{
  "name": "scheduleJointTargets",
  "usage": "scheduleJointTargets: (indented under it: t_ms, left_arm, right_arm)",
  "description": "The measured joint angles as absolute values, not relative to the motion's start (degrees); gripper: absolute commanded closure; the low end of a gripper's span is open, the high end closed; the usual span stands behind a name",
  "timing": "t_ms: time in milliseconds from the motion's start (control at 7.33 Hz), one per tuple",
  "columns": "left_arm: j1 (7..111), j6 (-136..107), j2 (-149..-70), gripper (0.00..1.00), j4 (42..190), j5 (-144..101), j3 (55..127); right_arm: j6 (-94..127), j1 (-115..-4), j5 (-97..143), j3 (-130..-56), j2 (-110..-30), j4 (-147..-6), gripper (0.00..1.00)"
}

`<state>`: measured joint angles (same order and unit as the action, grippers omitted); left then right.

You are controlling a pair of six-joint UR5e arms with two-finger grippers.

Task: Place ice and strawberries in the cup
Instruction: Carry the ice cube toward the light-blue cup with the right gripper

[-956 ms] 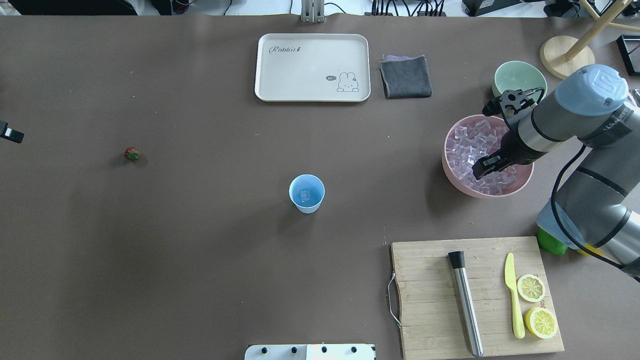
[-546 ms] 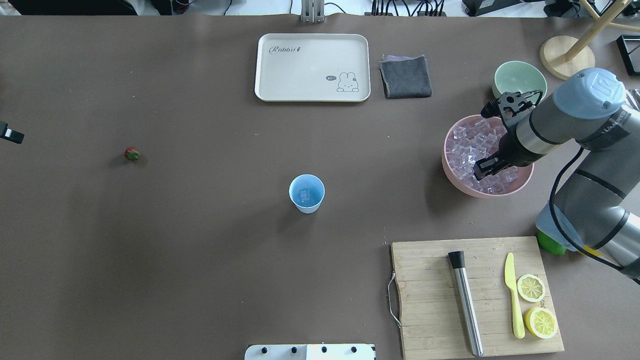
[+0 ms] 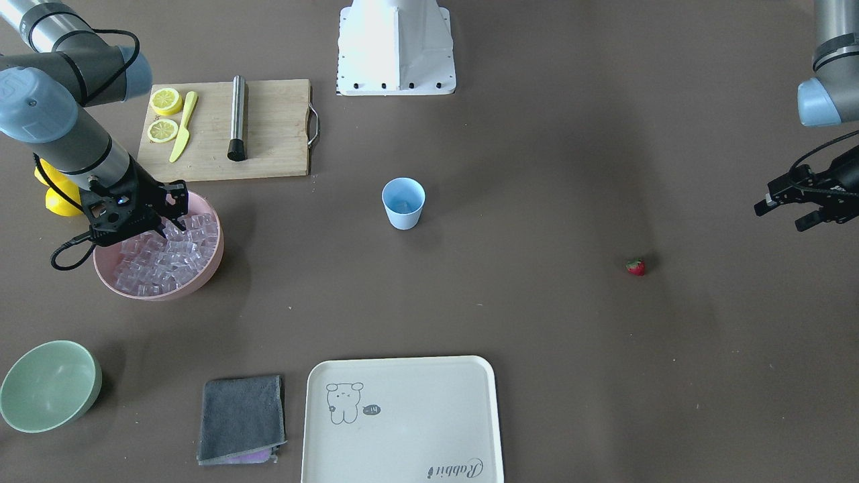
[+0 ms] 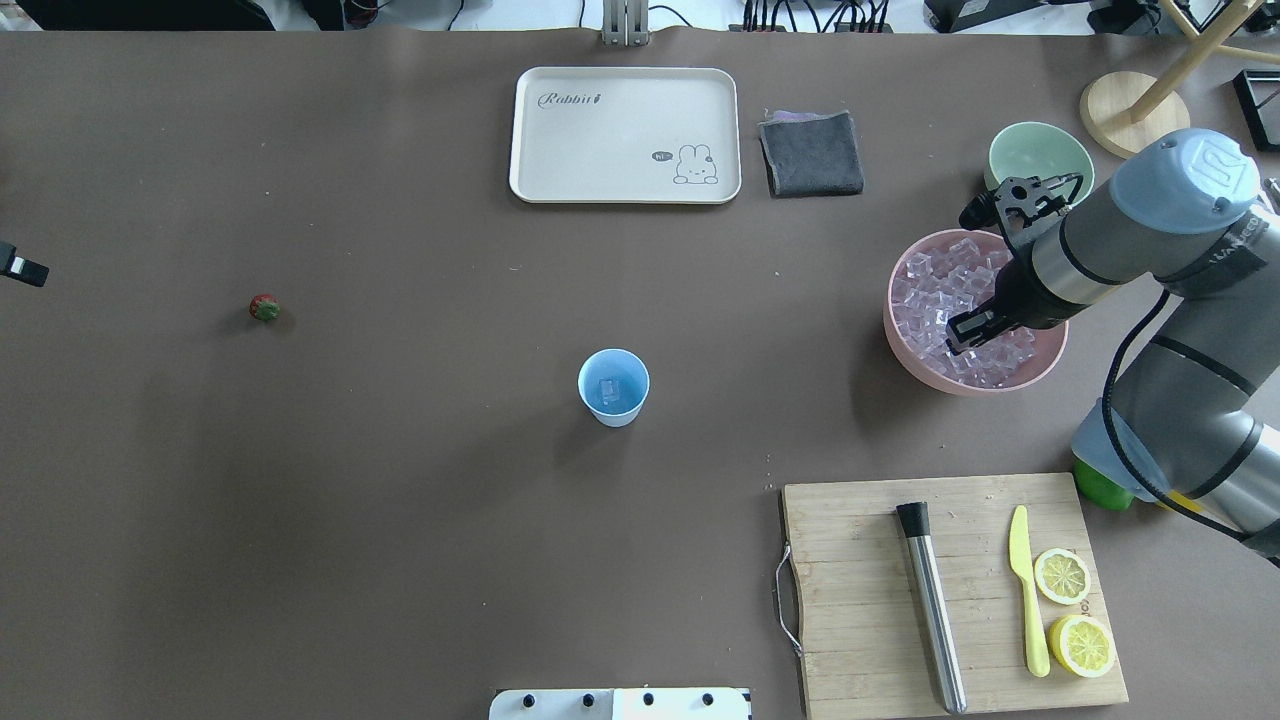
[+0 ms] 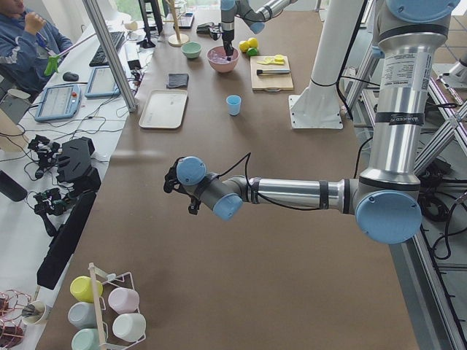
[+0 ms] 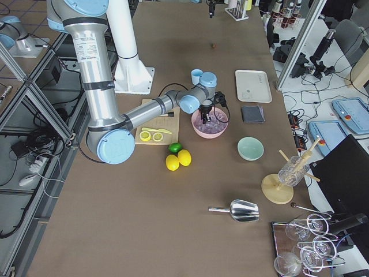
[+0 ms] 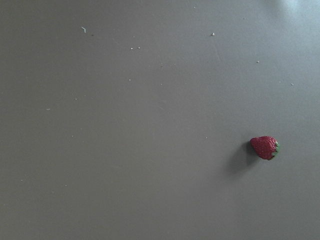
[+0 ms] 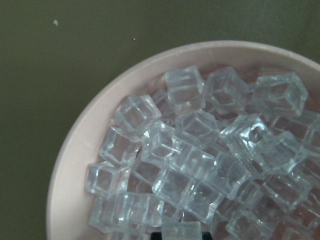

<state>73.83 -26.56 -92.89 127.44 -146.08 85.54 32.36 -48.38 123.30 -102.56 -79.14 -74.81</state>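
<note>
The light blue cup (image 4: pixel 613 385) stands mid-table with one clear ice cube (image 4: pixel 608 390) inside; it also shows in the front view (image 3: pixel 403 202). The ice (image 4: pixel 930 295) is piled in a pink bowl (image 4: pixel 893 325). My right gripper (image 4: pixel 965 335) is down in that pile, and in the right wrist view its tips hug a cube (image 8: pixel 180 231) at the bottom edge. The strawberry (image 4: pixel 264 307) lies alone on the table far left, and also shows in the left wrist view (image 7: pixel 264 147). My left gripper (image 3: pixel 782 216) hovers open and empty, away from it.
A pale green bowl (image 4: pixel 1038 155) sits just behind the pink bowl. A cream tray (image 4: pixel 625 135) and a grey cloth (image 4: pixel 810 152) lie at the far edge. A cutting board (image 4: pixel 860 600) with a muddler, yellow knife and lemon halves lies front right.
My right gripper stayed in the ice pile, dipped slightly, then rose a little, and its jaws look narrower. The left arm, cup and strawberry have not moved.
</note>
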Motion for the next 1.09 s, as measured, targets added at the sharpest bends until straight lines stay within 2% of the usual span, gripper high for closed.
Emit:
scheduleJointTargets:
  t_ms: [273,410,819,1092]
  left_arm:
    - [73.8,-26.62,-92.9,0.02,127.44,-146.07,85.52]
    - [73.77,-26.63,-92.9,0.02,127.44,-146.08,85.49]
    - [73.74,-26.63,-92.9,0.02,127.38,-146.07,85.38]
    - [73.71,-26.63,-92.9,0.02,127.43,-146.08,85.35]
  right_arm:
    - [34.09,-49.19,124.87,-105.03,-76.73,-78.24,1.0]
    - [39.26,-48.78,125.1,-105.62,-72.83,-82.0,1.0]
    - [61.38,-41.88,119.36,-104.81,-58.6,-90.28,1.0]
    - [70.39,-35.98,113.02,-100.95,-47.84,-97.57,1.0]
